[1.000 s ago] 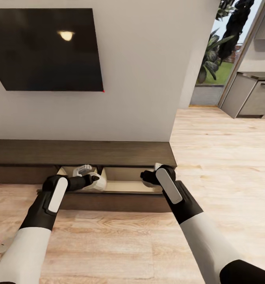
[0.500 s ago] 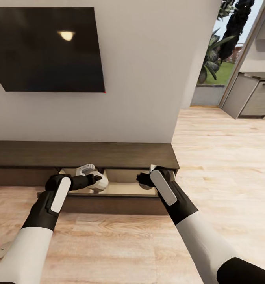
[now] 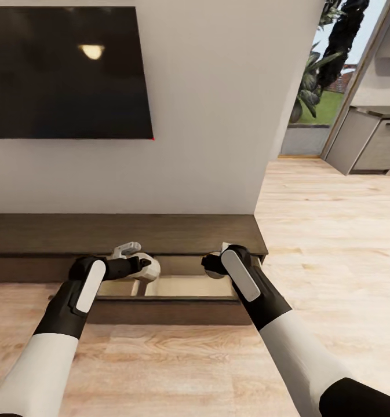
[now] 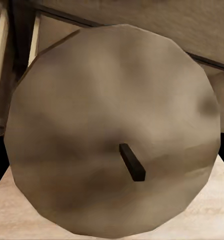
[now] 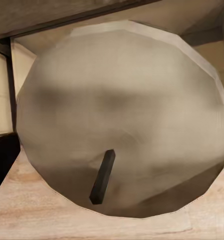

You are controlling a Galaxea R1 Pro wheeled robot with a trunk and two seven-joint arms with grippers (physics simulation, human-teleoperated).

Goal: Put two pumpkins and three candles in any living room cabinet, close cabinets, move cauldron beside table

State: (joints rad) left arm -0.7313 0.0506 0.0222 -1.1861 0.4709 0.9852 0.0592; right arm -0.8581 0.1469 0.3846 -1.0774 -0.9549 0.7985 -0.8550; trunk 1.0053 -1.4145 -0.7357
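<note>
left tool clamps pale candle | right tool clamps second candle | both over open cabinet drawer | lower onto beige floor before release, clear divider

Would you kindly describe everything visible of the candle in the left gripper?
The candle is a squat, faceted, round body, pale beige and mottled like wax, with a short dark wick leaning from its face. It sits clamped in the left gripper, above the pulled-out drawer of the cabinet, whose interior is pale.
</note>
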